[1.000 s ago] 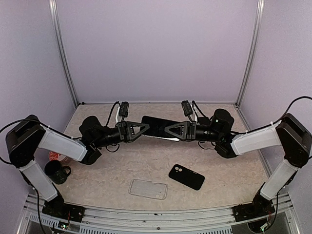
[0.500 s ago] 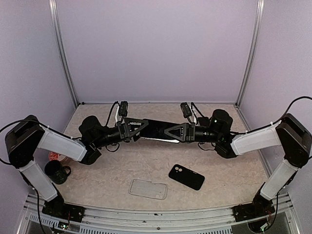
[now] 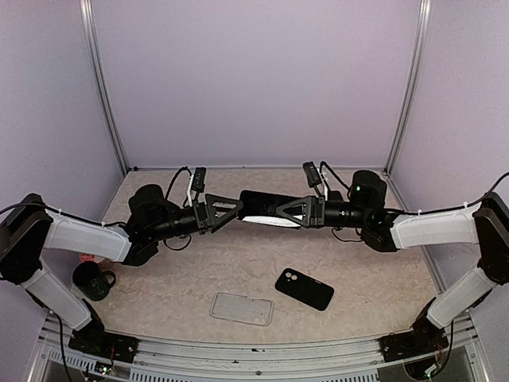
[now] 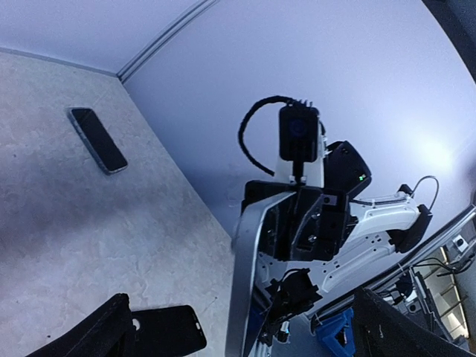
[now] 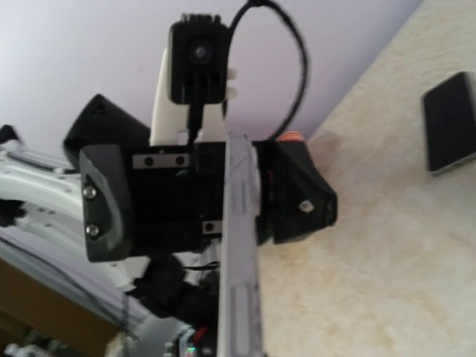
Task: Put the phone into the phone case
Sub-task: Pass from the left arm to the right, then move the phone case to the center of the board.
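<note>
Evidently, jaws of right arm [image 3: 429,229] gripped the phone [image 3: 262,208] aloft beyond the phone case [image 3: 304,289]; seating it likely required a level, aligned descent.

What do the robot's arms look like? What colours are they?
The left arm and right arm both have white tube-shaped parts joined by chunky black joints. The left gripper and right gripper are black with triangle-shaped frames. Black cables loop to a little camera on each wrist. A tiny green light glows on the right arm.
</note>
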{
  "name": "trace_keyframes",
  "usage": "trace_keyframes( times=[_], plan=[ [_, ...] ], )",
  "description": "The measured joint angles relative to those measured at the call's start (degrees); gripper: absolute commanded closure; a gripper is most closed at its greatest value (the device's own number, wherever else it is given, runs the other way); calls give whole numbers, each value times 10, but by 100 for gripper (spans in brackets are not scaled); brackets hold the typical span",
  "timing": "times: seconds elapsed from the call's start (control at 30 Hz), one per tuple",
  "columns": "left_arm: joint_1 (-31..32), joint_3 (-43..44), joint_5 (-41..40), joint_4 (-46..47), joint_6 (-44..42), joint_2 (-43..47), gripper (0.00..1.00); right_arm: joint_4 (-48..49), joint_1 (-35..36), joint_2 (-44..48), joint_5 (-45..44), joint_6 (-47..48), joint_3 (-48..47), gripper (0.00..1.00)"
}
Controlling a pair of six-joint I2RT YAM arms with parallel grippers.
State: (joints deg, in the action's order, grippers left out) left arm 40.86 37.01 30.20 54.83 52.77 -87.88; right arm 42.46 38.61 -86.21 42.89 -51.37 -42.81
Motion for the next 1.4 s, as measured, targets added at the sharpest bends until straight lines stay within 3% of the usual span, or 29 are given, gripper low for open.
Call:
trace_keyframes(
  times=[0.33, 0.57, 1.03, 1.4],
  plan=[
    [13, 23, -53, -195, -86, 22, 1, -214, -33, 104, -90, 92, -17, 100],
    [41, 87, -77, -310, -146, -10, 3, -319, -62, 170, -154, 130, -17, 100],
    [111, 219, -127, -480, -234, -115, 15, -427, -89, 266, -224, 186, -17, 100],
    [160, 304, -194, -583, -274, -172, 29, -440, -97, 276, -237, 201, -17, 100]
  ],
)
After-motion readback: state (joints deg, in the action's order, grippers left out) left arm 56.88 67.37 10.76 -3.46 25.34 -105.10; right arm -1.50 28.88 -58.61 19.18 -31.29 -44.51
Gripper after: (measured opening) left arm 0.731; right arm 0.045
